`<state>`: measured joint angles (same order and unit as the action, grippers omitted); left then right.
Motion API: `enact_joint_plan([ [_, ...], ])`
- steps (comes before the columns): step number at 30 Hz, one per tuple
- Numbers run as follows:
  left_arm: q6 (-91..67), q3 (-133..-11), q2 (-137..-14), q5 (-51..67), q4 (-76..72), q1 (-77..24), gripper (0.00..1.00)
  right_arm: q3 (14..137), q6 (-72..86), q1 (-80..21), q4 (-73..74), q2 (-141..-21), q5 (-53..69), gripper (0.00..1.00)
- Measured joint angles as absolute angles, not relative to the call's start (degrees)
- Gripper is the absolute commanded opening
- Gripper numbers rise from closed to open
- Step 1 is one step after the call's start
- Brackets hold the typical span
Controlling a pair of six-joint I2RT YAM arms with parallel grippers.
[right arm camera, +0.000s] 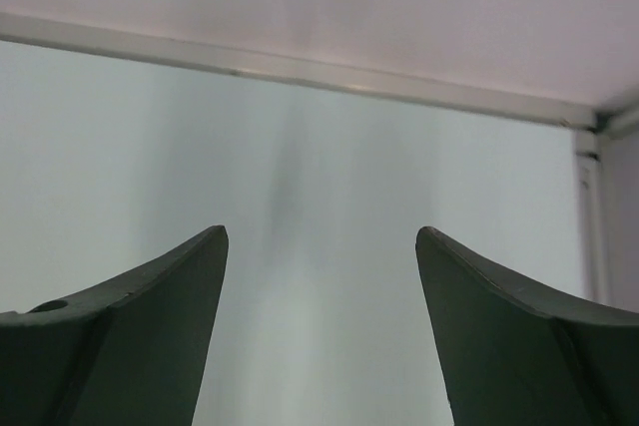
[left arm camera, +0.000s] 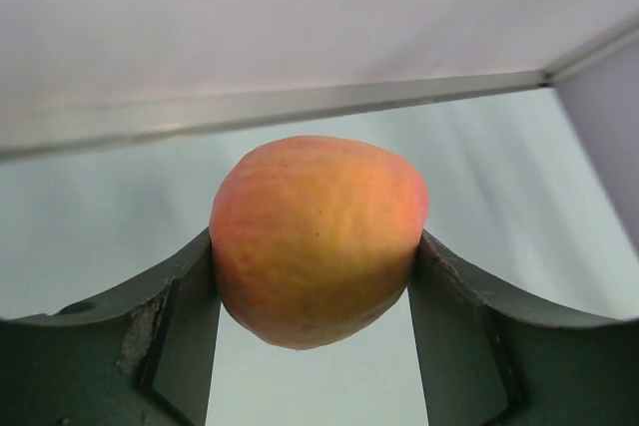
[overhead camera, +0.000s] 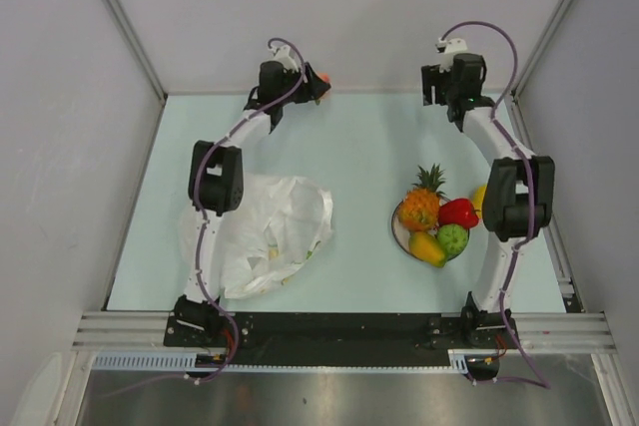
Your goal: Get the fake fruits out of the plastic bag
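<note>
A pink-orange peach (left arm camera: pixel 318 231) fills the left wrist view, with my left gripper (left arm camera: pixel 312 238) shut on it, one finger pressing each side. This is at the back of the table, where the peach (overhead camera: pixel 322 78) shows as a small spot beside the left gripper (overhead camera: pixel 311 86). The crinkly white plastic bag (overhead camera: pixel 270 231) lies flat at the near left. On the plate (overhead camera: pixel 397 231) sit a pineapple (overhead camera: pixel 421 205), a red bell pepper (overhead camera: pixel 459 212), a green lumpy fruit (overhead camera: pixel 453 238) and a mango (overhead camera: pixel 426 247). A lemon (overhead camera: pixel 480 197) is half hidden by the right arm. My right gripper (right arm camera: pixel 321 236) is open and holds nothing at the back right (overhead camera: pixel 435 87).
White walls with metal frame rails (overhead camera: pixel 120 17) close the table at the back and both sides. The right arm's elbow (overhead camera: pixel 514 197) hangs just to the right of the plate. The left arm's elbow (overhead camera: pixel 215 177) is above the bag's far left corner.
</note>
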<state>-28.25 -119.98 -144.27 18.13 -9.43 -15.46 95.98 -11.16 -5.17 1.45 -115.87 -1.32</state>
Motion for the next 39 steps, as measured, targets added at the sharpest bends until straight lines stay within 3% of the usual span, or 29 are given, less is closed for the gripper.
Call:
enact_joint_plan([
  [3,-26.83,-118.78,-137.80,23.03,-9.87,-15.38,0.00,95.44,-10.79,-1.45,8.86,-110.13,-1.61,0.82],
  [9,-27.00,-117.58,-124.68,36.93,-11.79,-15.62,0.00,82.54,-12.99,11.29,21.26,-91.66,1.26,0.84],
  [14,-26.28,-110.78,-115.61,46.68,-9.87,-18.35,0.01,75.40,-15.51,20.38,32.82,-85.49,6.76,0.84],
  [19,-22.65,-100.62,-110.04,49.93,-5.17,-24.34,0.00,67.55,-17.28,26.89,39.29,-84.97,13.04,0.88],
  [23,-20.10,-99.20,-109.82,49.95,-0.75,-28.16,0.00,65.84,-16.45,29.85,39.77,-86.43,17.47,0.92],
  [34,-11.18,-94.24,-104.57,48.07,7.75,-32.34,0.00,65.84,-5.91,27.31,29.95,-98.30,23.59,0.92],
  [38,-8.86,-93.41,-103.88,47.13,9.13,-34.26,0.00,65.84,-4.23,24.53,27.05,-101.01,21.39,0.78],
  [39,-8.38,-93.17,-103.70,46.92,9.39,-34.68,0.00,65.84,-3.95,24.01,26.59,-101.47,20.93,0.65],
])
